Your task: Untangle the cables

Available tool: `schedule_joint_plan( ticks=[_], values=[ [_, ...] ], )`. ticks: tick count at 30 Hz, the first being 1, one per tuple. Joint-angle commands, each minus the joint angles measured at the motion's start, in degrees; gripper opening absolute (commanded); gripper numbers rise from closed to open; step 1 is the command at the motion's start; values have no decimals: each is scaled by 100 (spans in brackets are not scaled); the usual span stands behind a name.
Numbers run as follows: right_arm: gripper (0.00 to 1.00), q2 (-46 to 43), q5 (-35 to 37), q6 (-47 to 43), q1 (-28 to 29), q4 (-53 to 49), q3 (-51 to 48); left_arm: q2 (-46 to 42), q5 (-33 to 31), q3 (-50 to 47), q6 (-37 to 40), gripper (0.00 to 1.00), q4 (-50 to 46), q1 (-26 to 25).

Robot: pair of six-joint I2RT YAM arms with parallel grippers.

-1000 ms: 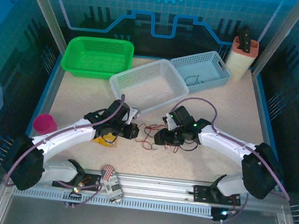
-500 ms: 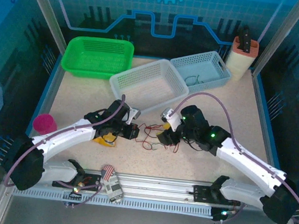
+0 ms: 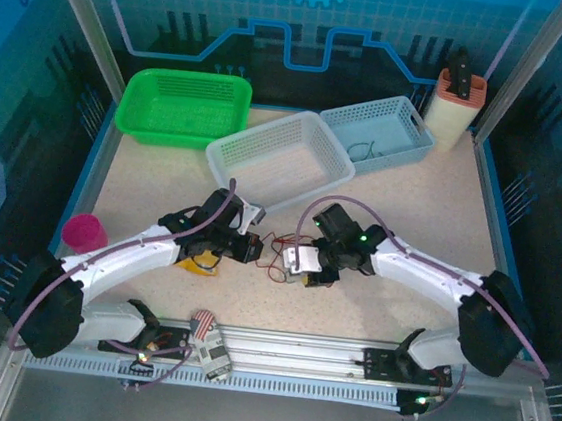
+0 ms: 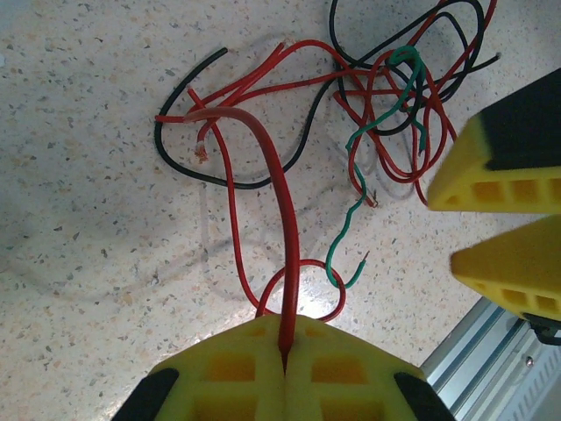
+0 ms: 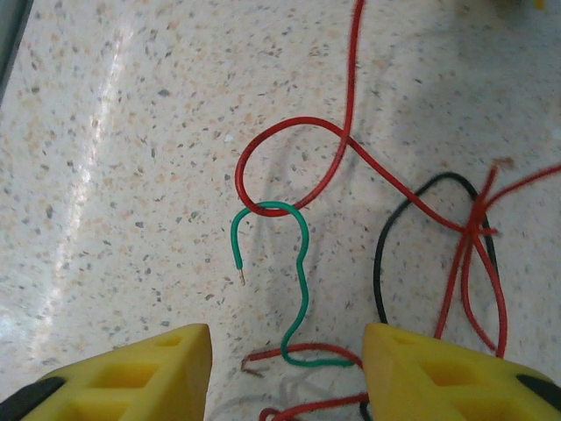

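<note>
The cables [image 3: 278, 255] lie tangled on the speckled table between my two grippers: thin red, black and green strands. In the left wrist view my left gripper [image 4: 285, 338] is shut on a red cable [image 4: 279, 197] that rises out of the tangle. A black strand [image 4: 175, 158] and a green strand [image 4: 349, 224] lie beyond it. My right gripper [image 5: 287, 351] is open just above the table, its yellow fingers [image 5: 158, 373] on either side of the green cable [image 5: 302, 254], which hooks through a red loop [image 5: 289, 167]. Nothing sits between its pads.
A white basket [image 3: 281, 160], a blue basket [image 3: 375, 130] holding a dark wire, and a green basket [image 3: 183, 105] stand at the back. A pink cup [image 3: 85, 233] is at the left, a cream holder [image 3: 456, 108] at the back right. The metal rail [image 3: 296, 358] runs along the near edge.
My right arm turned its hand nearly on the spot, and its open gripper now hovers over the green strand. The left gripper has kept its grip and place.
</note>
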Motion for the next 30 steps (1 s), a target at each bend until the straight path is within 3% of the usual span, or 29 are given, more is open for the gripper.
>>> schedule_joint_plan(
  ticks=[1, 18, 30],
  values=[
    [46, 402, -289, -678, -12, -113, 439, -111, 169, -72, 146, 1, 54, 33],
    [36, 1543, -428, -811, 43, -539, 1017, -157, 153, -65, 148, 1, 3, 37],
    [29, 1872, -502, -678, 59, -640, 1209, -164, 122, -69, 163, 1, -27, 38]
  ],
)
